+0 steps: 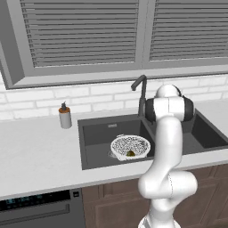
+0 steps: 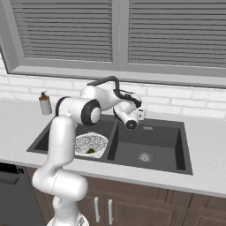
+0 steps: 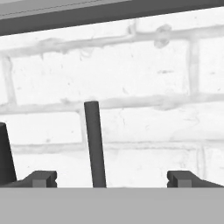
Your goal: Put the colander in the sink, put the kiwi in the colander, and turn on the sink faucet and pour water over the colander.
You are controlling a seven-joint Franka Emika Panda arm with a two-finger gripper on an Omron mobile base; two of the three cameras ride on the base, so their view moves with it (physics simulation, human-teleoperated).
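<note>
I find no text, label, brand or number that I can read here; the dark appliance panel (image 1: 35,201) below the counter carries small bluish marks, but they are too blurred for me to make out

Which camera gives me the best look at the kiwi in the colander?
The left base view: the kiwi lies unobstructed inside the colander, in the sink's left basin. In the right base view the kiwi is small. The hand view faces the tiled wall instead.
</note>
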